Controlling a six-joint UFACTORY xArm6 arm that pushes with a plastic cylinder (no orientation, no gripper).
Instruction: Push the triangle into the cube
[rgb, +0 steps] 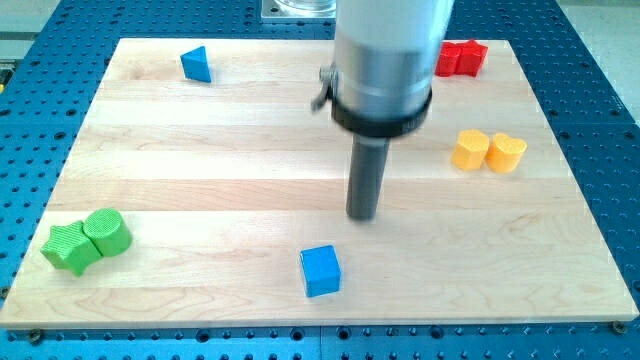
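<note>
A blue triangle lies near the top left of the wooden board. A blue cube sits near the board's bottom edge, a little left of centre. My tip rests on the board near the middle, just above and to the right of the blue cube, with a small gap between them. The triangle is far off to the tip's upper left.
A green star and a green cylinder-like block touch at the bottom left. Two yellow blocks sit together at the right. A red block lies at the top right, partly behind the arm.
</note>
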